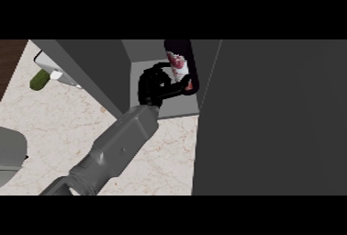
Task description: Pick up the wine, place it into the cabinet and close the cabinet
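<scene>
The wine bottle [177, 64], dark with a white and red label, is held tilted inside the grey cabinet [88, 69], against the right side of its opening. My left hand [154, 88] reaches into the cabinet from the lower left and is curled round the bottle's lower part. Its fingers hide part of the bottle. The cabinet door [271, 114] stands open and fills the right half of the view as a tall dark panel. My right hand does not show.
Left of the cabinet, on the marble counter [61, 124], lie a green vegetable [41, 80] and a small white item [58, 75]. A pale grey rounded object [10, 153] sits at the left edge. Dark wood [10, 53] borders the counter's far left.
</scene>
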